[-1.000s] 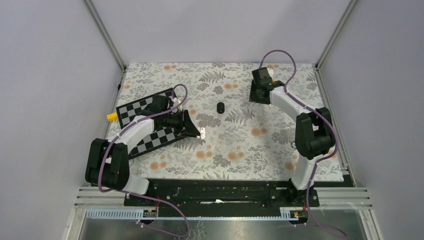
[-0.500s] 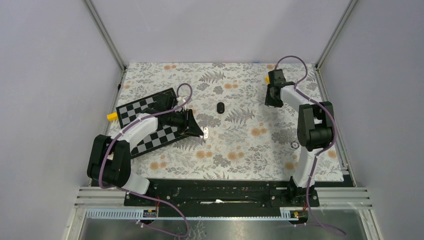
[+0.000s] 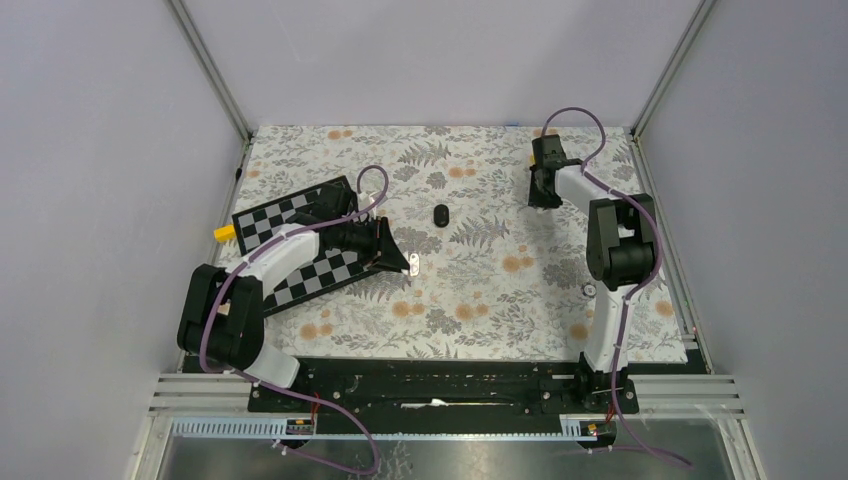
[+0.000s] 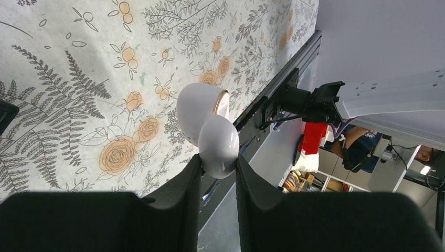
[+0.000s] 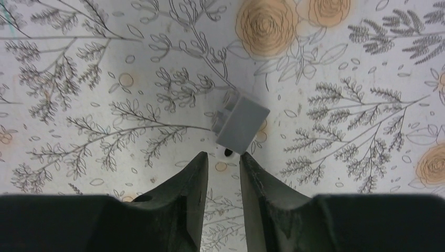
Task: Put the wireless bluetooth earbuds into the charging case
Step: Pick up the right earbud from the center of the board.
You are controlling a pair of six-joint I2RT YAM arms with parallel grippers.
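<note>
My left gripper (image 3: 404, 262) is shut on the white charging case (image 4: 210, 126), pinching its rounded shell between both fingers. The lid is hinged open and the case hangs well above the floral mat. It also shows in the top view (image 3: 411, 265). A small black oval piece (image 3: 441, 214), which looks like an earbud, lies on the mat at mid-table. My right gripper (image 3: 539, 193) is at the far right. In the right wrist view it (image 5: 224, 164) is narrowly open and empty, just short of a small grey block with a white end (image 5: 240, 124).
A black-and-white checkerboard (image 3: 262, 216) lies at the left under my left arm, with a yellow piece (image 3: 224, 233) at its left edge. A small round ring (image 3: 589, 288) lies near my right arm. The enclosure's walls and frame posts bound the mat.
My right gripper has shifted slightly right and come down closer to the mat. My left gripper with the case has barely shifted.
</note>
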